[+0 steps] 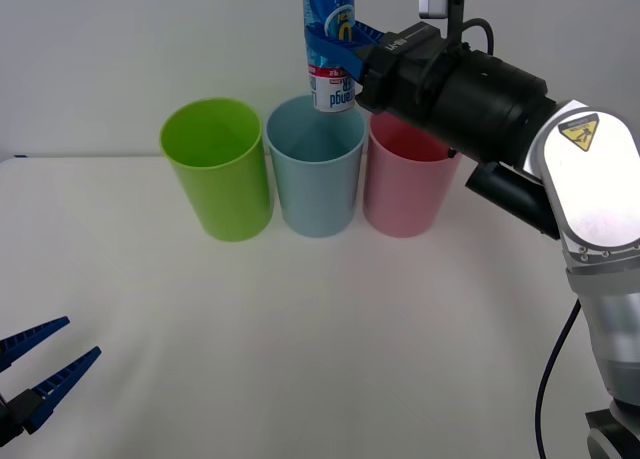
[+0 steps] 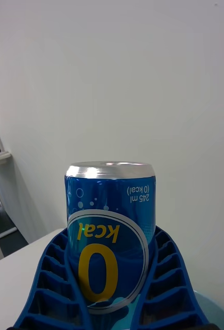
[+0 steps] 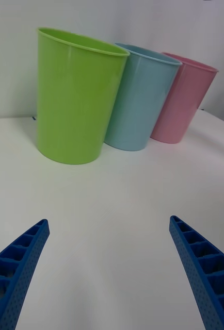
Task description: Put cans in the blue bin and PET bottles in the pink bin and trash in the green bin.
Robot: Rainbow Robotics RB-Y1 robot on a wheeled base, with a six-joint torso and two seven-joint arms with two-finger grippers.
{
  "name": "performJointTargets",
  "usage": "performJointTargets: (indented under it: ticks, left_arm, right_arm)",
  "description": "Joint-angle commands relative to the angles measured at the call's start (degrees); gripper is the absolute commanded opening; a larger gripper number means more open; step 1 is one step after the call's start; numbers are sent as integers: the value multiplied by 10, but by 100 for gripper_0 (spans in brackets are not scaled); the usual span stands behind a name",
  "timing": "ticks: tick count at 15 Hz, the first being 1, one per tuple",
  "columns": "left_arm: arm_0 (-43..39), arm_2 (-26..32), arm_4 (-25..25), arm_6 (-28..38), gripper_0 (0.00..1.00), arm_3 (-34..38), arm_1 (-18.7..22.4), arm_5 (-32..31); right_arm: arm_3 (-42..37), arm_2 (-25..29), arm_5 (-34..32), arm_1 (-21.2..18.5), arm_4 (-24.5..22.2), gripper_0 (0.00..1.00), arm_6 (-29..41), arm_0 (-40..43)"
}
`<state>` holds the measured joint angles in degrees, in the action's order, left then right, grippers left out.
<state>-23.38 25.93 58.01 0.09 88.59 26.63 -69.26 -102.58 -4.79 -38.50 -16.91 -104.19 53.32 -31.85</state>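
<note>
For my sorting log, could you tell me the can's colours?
Blue can with a yellow logo; clearest in the right wrist view.

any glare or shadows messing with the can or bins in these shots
Front view: even light, only faint shadows beside the green bin, blue bin and pink bin. Right wrist view: the can in the right gripper is sharp, a soft sheen on its silver end.

Bright, even light — soft shadows, sharp focus.

I see a white table [image 1: 300, 349] carrying three bins in a row near its far edge — green bin [image 1: 217, 169], blue bin [image 1: 316, 179], pink bin [image 1: 404, 179] — standing upright, nearly touching
</note>
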Motion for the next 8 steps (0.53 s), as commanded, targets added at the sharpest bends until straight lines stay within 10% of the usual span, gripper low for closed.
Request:
performJointTargets:
  ticks: [1,8]
  left_arm:
    - [0,0,0,0,79,0,0,0]
    - [0,0,0,0,79,0,0,0]
  right_arm:
    - [59,-32,40,1,-41,0,2,-38]
    - [224,-74,101,38,-137,0,-1,-117]
